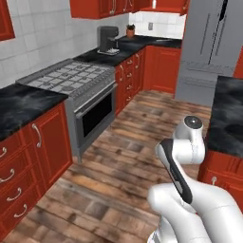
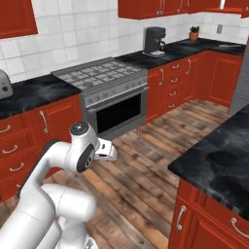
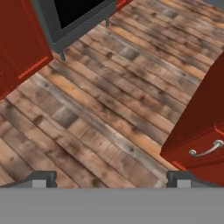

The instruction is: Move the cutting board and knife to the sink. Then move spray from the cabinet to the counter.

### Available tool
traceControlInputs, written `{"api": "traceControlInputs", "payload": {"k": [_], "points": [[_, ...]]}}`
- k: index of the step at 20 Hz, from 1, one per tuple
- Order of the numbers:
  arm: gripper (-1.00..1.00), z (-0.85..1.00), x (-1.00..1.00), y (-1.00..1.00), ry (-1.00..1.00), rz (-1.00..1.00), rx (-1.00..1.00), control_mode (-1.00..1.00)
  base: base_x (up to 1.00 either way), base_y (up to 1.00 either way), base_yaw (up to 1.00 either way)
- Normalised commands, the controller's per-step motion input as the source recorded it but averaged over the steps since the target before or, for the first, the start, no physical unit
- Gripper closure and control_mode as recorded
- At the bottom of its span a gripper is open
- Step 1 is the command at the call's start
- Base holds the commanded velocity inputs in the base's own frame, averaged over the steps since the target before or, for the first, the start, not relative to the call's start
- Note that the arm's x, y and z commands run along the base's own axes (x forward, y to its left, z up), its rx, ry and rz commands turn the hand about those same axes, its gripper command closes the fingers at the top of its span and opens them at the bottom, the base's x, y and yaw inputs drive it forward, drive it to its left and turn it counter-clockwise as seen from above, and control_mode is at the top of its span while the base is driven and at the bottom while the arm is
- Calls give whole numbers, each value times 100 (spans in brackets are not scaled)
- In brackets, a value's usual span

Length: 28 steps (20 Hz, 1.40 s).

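Left base view: arm folded low at lower right of frame, hand tucked down toward the wooden floor (image 1: 114,156). Black marble counter (image 1: 23,102) at left edge, continuing along the far wall at upper centre with a coffee machine (image 1: 108,40) and a small potted plant (image 1: 130,31). Stove (image 1: 71,78) between the two counter runs. Second worktop at right edge. Cutting board and knife likely on the far counter by the fridge, spray likely in the open upper cabinet; sink not located.

Right base view: arm at lower left, hand pointing downward. Counter at left beside a toaster (image 2: 5,83); island worktop (image 2: 219,155) at lower right. Red wall cabinets (image 2: 17,17) at upper left, doors closed.

Hand view: gripper (image 3: 111,179) spread wide, nothing between the fingertips (image 3: 41,178) at bottom of frame. Floor planks ahead, oven (image 3: 74,22) at upper left, red base cabinet with silver handle (image 3: 205,149) at lower right.

Judgement: search and approach phase, no part of the task done. Recommended: drive on with arm kept tucked clear of cabinet fronts; confirm board and knife before reaching; keep jaws wide until over the knife.
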Motion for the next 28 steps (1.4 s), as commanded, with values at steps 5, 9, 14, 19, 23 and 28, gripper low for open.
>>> {"api": "traceControlInputs", "payload": {"k": [5, 9, 14, 19, 23, 28], "points": [[-100, 0, 0, 0, 0, 0, 0, 100, 74, 35, -31], [-100, 0, 0, 0, 0, 0, 0, 100, 77, 33, -28], [-100, 0, 0, 0, 0, 0, 0, 100, 80, 31, -23], [-100, 0, 0, 0, 0, 0, 0, 100, 79, 31, -23], [-100, 0, 0, 0, 0, 0, 0, 100, 80, 29, -20], [-100, 0, 0, 0, 0, 0, 0, 100, 75, 14, -20]]}}
